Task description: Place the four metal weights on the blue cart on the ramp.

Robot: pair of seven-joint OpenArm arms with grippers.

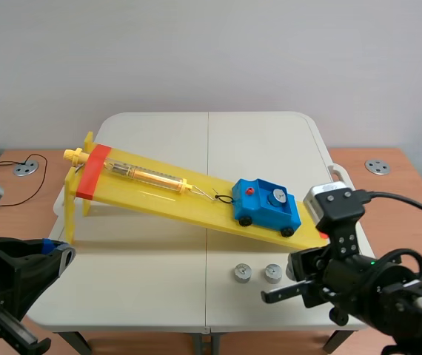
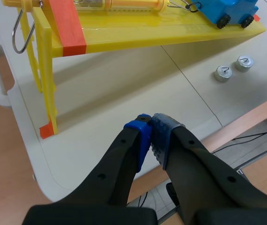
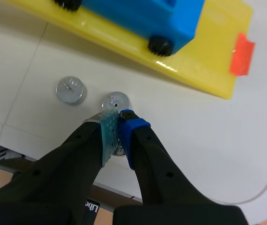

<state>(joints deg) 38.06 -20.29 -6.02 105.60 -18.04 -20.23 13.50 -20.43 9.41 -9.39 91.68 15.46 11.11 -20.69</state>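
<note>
Scene view: the blue cart [image 1: 268,206] sits at the yellow ramp's [image 1: 159,194] low end with one metal weight [image 1: 277,197] on top. Two weights [image 1: 241,274] [image 1: 272,273] lie near the counter's [image 1: 159,140] front edge.

Left wrist view: left jaws pressed together, empty, near the counter's front left corner.

Right wrist view: right jaws pressed together, tips just beside a weight [image 3: 116,100].

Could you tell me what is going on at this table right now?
A blue cart sits low on the yellow ramp with what looks like one metal weight on top. Two more weights lie on the table in front of the ramp. The right gripper, fingers shut and holding another weight, hovers just short of one of them. The left gripper is shut too, off near the ramp's raised end.
</note>
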